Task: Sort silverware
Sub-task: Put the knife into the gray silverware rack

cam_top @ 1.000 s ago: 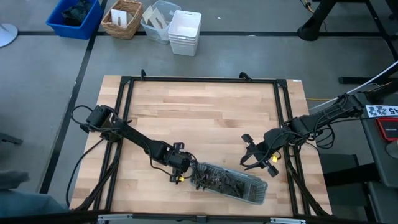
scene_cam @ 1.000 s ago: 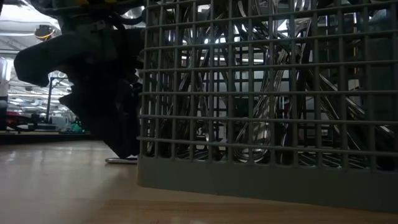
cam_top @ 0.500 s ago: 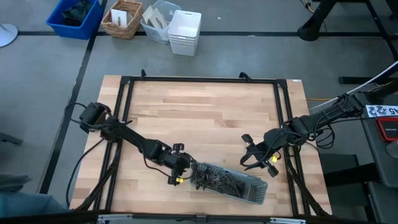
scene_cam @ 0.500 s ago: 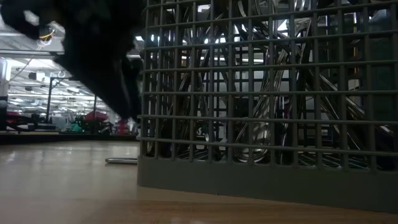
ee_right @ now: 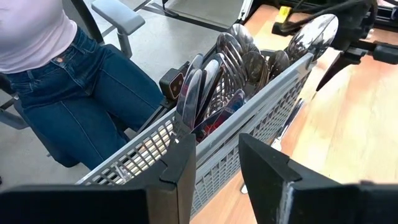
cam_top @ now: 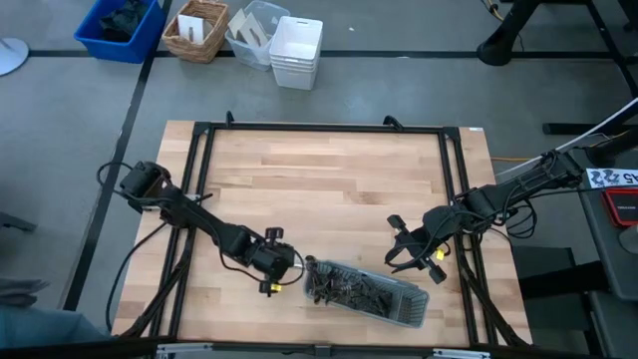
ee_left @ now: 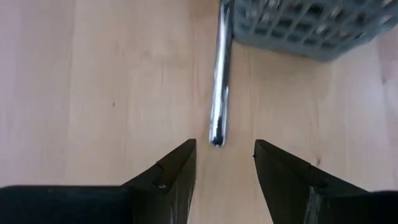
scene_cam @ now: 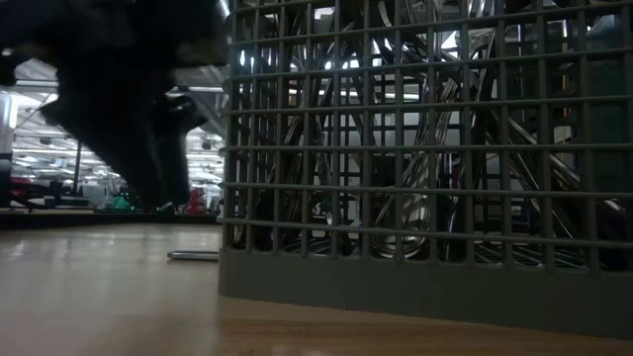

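1. The left gripper (cam_top: 267, 280) has backed away from the grey mesh tray (cam_top: 404, 309), and its fingers (ee_left: 177, 171) stand open and empty.
2. 1 piece of silverware (ee_left: 219, 81) now lies on the worktop (cam_top: 329, 189), touching the tray's end.
3. The rest of the silverware is still in the tray.
4. The right gripper (cam_top: 404, 249) waits beside the tray, fingers parted, holding nothing.

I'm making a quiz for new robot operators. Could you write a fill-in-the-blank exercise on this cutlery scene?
1. The silverware is piled in a grey mesh ____.
2. One piece lies on the ____ table, just outside it.
3. The left gripper is open, with that piece lying ____ of its fingers.
4. The right gripper is ____ and holds nothing.

Missing words: tray; wooden; ahead; open
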